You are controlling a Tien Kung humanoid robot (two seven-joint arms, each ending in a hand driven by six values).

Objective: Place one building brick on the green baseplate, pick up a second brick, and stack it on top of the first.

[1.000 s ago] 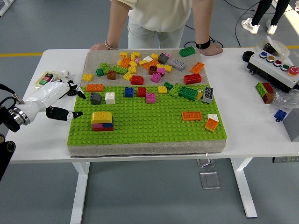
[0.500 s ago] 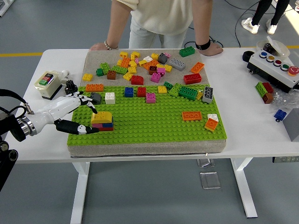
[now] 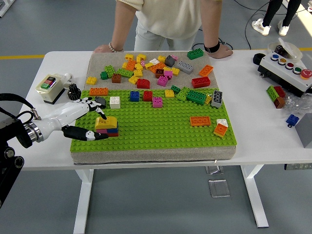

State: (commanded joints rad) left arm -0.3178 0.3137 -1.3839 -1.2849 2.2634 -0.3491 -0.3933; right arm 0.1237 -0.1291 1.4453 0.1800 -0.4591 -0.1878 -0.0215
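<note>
Green bumps cover the big baseplate [image 3: 161,124], which lies on a grey mat so it does not slide on the white table [image 3: 253,131]. Near its left edge stands a little tower of bricks [image 3: 107,126]: a yellow brick [image 3: 106,122] on top, with blue and red ones under it. So the stacking looks done, or almost done.

The robot's left hand [image 3: 83,119] comes in from the left and sits right by that tower. Its fingers [image 3: 100,112] are spread over the top and its thumb reaches along the front. It is not squeezing anything, as far as I can see. I think it is either pushing the yellow brick down tight or letting go. The right hand is not in the picture.

Loose bricks [image 3: 156,68] lie in a heap at the far side, easy to reach for. A person [image 3: 165,19] stands there, both hands resting on the table edge, touching no bricks.
</note>
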